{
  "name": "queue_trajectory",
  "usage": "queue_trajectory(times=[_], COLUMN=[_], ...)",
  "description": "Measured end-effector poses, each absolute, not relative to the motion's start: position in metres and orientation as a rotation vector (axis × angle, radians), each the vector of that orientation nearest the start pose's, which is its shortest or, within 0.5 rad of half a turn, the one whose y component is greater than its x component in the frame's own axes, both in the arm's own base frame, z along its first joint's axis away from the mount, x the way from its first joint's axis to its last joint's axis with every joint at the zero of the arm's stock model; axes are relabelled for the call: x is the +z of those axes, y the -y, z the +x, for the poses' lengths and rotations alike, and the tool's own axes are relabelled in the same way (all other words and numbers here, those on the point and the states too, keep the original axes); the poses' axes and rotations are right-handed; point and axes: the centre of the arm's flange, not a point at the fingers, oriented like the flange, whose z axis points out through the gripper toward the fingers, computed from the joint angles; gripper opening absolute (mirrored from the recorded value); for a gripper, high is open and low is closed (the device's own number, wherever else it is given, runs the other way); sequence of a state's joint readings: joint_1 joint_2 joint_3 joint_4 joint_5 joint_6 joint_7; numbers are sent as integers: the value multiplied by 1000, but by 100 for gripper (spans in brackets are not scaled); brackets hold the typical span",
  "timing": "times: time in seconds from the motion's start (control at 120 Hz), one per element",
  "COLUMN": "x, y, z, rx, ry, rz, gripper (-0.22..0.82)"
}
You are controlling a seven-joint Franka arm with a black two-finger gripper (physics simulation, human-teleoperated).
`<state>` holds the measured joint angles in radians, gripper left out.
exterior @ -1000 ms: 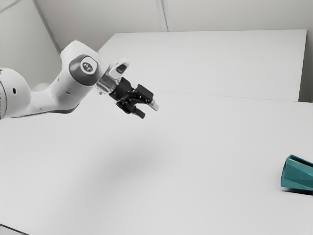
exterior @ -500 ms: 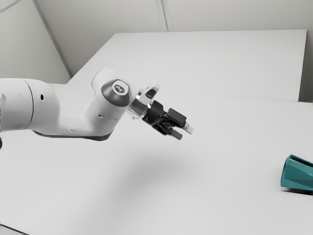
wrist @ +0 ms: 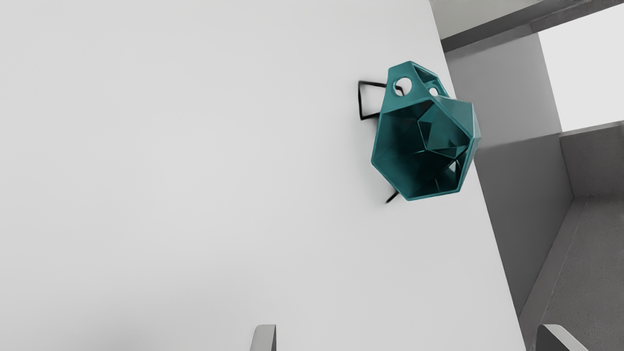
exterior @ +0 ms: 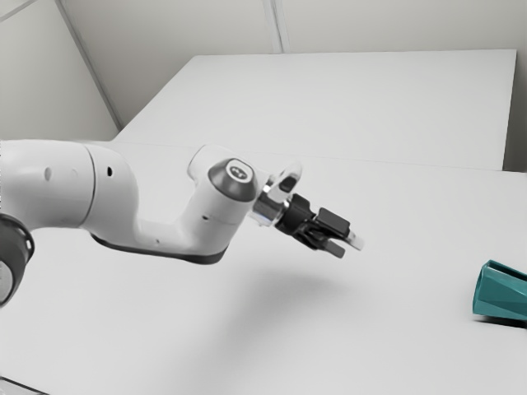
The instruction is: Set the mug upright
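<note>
Mug (exterior: 501, 292): teal, faceted, hard-edged panels, slight sheen, round holes through the angular handle (wrist: 392, 100). Lying on its side on the worktop (exterior: 370, 346), at the exterior view's right, open mouth toward the end effector (exterior: 346, 245). End effector: black, pale tips spread wide, nothing held, above the worktop, well apart from the mug. Worktop: smooth, matte white, soft arm shadow. Room: pale plain wall (exterior: 165, 33), rough grey surface (wrist: 585, 273) beyond the worktop's edge.

Arm (exterior: 115, 189) extended toward the mug (exterior: 504, 295). Gripper (exterior: 347, 246) raised, tilted downward, well apart from the mug; fingers (wrist: 264, 338) parted.
</note>
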<state>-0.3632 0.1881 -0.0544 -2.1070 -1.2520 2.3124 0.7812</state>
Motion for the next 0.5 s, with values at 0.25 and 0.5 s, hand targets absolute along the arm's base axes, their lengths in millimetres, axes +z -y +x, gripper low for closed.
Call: queue_trajectory(times=[0.25, 0.5], x=[329, 319], y=[285, 315], z=[518, 530], rx=[152, 119], ry=[278, 267], rz=[2198, 2187], gripper=[58, 58])
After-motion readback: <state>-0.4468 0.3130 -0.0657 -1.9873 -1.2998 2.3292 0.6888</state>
